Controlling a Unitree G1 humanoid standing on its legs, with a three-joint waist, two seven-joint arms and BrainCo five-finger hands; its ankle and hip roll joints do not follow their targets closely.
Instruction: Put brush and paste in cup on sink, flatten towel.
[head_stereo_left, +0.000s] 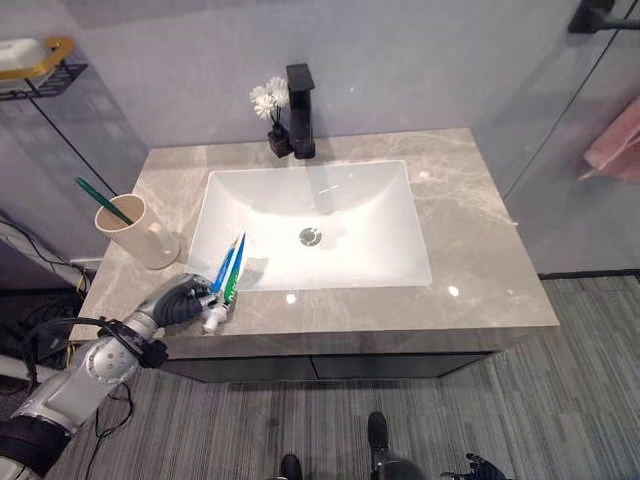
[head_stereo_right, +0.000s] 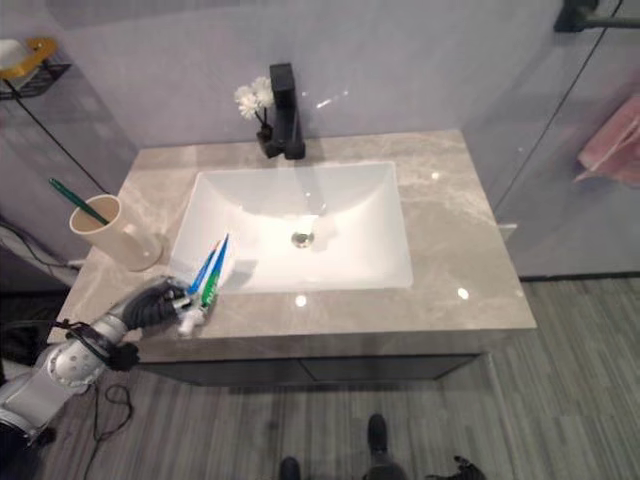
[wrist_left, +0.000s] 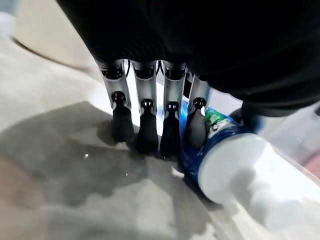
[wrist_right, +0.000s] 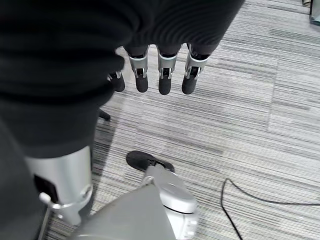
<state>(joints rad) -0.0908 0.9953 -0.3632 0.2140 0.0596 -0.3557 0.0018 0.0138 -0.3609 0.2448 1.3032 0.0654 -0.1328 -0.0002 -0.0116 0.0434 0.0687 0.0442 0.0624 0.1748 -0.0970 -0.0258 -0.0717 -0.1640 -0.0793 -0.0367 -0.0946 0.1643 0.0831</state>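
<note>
Gripping the toothpaste tube (head_stereo_left: 225, 283) at the front left corner of the grey marble countertop (head_stereo_left: 480, 260), just beside the front left rim of the white sink basin (head_stereo_left: 380, 215). Curling the left hand (head_stereo_left: 183, 301) round the tube's lower end, with the white cap (wrist_left: 235, 165) sticking out past the fingers (wrist_left: 148, 125) and the blue-and-green body angling up toward the basin. Pressing dark fingertips down close to the stone in the left wrist view, beside the tube's blue shoulder; thumb mostly hiding under the dark ribbed cover, so hard to make out. Tube's flat end overlapping the basin rim in the eye views; whether touching it, impossible to tell.

Standing upright near the counter's left edge, just behind the hand: the beige cup (head_stereo_left: 135, 232), already holding the green toothbrush (head_stereo_left: 103, 200), leaning with its handle jutting up and out to the left; brush head hiding inside the cup.

Hanging low over the striped grey floor (wrist_right: 260, 125): the right hand (wrist_right: 160, 75), fingers straight and relaxed, holding nothing, palm cut off by the cover.

Showing at the right edge, partly cut off: a pink towel (head_stereo_left: 615, 145), draping against the grey wall. Sitting behind the basin: a black faucet (head_stereo_left: 301, 108) and small white flowers (head_stereo_left: 268, 98).
</note>
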